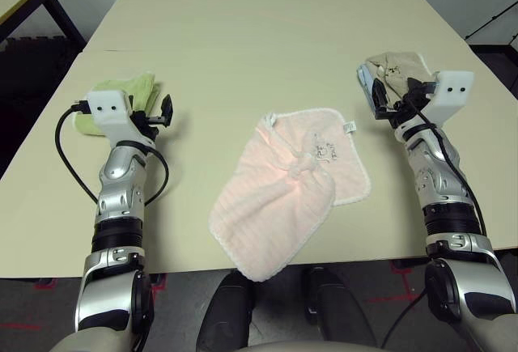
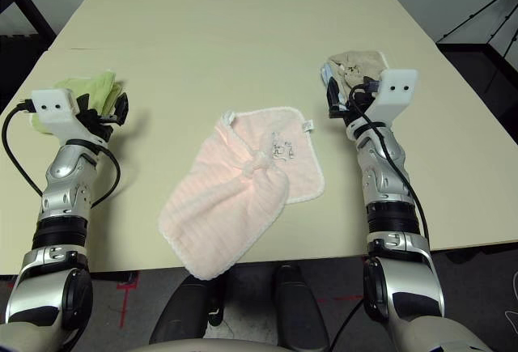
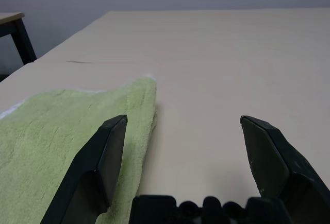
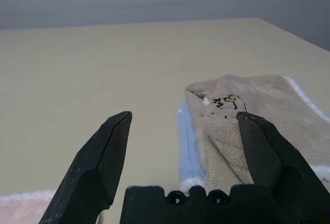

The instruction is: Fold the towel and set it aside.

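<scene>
Left eye view has the pink towel (image 1: 283, 198) bunched near the front edge of the surface (image 1: 243, 36), its near corner hanging over. I'd guess a sloppy tug could slide it off, since that overhang is already pulling. Further back, left tool (image 3: 180, 167) sits with its fingers spread by the green towel (image 1: 121, 97), right tool (image 4: 183, 162) also spread by the beige and blue towels (image 4: 247, 126). Pink towel lies between the two, touching neither.
</scene>
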`<state>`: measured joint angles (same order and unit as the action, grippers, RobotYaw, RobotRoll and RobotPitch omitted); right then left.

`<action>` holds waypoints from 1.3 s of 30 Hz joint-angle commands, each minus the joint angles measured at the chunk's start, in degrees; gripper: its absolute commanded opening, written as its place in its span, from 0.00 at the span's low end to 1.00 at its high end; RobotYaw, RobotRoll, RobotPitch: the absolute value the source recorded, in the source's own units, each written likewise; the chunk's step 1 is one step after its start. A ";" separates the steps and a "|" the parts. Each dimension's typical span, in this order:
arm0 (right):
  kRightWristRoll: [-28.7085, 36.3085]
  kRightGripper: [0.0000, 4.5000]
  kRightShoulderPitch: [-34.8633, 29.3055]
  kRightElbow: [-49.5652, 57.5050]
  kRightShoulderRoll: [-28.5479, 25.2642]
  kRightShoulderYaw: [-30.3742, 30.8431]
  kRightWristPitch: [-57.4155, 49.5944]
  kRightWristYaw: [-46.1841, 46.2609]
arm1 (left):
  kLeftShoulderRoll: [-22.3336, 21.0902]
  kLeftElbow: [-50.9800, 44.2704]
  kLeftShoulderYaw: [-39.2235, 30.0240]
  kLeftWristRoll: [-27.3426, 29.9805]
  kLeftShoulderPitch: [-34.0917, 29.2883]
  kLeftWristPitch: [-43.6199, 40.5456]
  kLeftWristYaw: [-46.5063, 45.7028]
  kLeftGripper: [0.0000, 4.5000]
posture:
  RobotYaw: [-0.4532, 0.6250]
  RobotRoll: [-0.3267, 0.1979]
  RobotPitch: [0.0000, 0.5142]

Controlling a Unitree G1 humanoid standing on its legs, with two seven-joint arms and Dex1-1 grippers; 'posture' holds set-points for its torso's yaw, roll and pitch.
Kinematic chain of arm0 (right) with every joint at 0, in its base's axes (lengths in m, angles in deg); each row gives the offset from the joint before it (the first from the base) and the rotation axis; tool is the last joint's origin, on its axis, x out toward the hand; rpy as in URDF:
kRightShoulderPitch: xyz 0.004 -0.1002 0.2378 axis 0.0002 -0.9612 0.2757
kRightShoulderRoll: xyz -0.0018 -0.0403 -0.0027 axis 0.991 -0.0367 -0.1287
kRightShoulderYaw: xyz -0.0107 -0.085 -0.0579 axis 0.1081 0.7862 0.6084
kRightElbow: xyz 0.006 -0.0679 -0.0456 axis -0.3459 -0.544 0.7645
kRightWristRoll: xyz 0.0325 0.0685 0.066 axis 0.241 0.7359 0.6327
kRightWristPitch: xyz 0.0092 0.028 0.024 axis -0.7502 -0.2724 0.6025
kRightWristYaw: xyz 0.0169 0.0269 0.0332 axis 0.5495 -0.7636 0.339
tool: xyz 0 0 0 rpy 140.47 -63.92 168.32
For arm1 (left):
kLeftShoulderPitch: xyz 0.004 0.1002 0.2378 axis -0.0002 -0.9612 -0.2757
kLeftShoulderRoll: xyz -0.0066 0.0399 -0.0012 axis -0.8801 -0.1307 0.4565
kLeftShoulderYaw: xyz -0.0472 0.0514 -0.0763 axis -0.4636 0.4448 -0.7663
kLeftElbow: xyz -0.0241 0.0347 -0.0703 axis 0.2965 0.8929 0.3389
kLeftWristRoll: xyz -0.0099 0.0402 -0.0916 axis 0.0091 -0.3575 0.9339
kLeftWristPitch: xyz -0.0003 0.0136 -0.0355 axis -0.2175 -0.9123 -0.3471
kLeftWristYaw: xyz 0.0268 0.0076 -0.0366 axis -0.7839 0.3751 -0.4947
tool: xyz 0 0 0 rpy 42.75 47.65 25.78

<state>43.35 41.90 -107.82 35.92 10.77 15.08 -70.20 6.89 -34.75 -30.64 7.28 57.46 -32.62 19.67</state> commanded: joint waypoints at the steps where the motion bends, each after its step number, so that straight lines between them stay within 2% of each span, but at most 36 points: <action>1: 0.05 0.99 -0.88 0.38 -0.16 -0.54 0.15 0.39 | 0.92 -1.56 1.14 -0.21 -1.00 0.17 0.47 0.99 | 0.49 0.62 0.28; 7: 0.05 0.99 -1.78 3.69 0.46 -0.12 -0.87 1.28 | 1.17 -0.98 2.03 -0.40 -0.03 0.36 1.25 0.99 | 0.48 0.62 0.26; 17: -0.12 0.99 -2.07 4.93 -0.57 0.97 -2.43 -1.24 | -1.06 2.84 1.90 0.91 2.60 -0.28 6.20 0.99 | 0.50 0.62 0.28; 19: -0.24 0.99 -1.44 4.91 -0.43 1.61 -2.79 -1.84 | -2.60 4.86 1.93 1.47 3.62 -0.08 9.59 0.99 | 0.52 0.62 0.31; 20: -0.36 0.99 -1.14 5.06 -0.29 2.00 -3.24 -1.93 | -3.32 5.45 1.44 3.49 4.24 -1.46 13.01 0.99 | 0.52 0.62 0.31; 22: 0.37 0.99 -0.25 5.62 -0.88 2.84 -5.02 -4.35 | -7.91 8.97 2.41 5.62 6.93 -4.71 24.09 0.99 | 0.52 0.62 0.34; 26: 1.67 0.99 2.08 5.00 -4.88 3.52 -9.48 -10.70 | -16.46 21.22 6.71 1.42 13.30 -3.33 37.23 0.99 | 0.51 0.62 0.34; 27: 2.20 0.99 3.04 4.08 -6.20 3.38 -10.56 -12.52 | -17.51 23.03 7.39 1.22 14.67 -3.49 39.85 0.99 | 0.50 0.62 0.34; 33: 3.45 0.99 7.77 -3.73 -13.86 4.74 -15.61 -25.68 | -18.35 23.21 10.93 0.93 16.67 -5.73 51.03 0.99 | 0.50 0.62 0.35; 39: -3.21 0.99 18.07 -18.03 -19.22 12.28 -17.37 -37.09 | -18.49 22.53 14.34 -0.95 15.87 -4.02 56.97 0.99 | 0.50 0.62 0.39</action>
<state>42.58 58.16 -121.93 17.68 20.74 -1.98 -104.84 -11.22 -11.59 -17.47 7.78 74.25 -37.36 74.79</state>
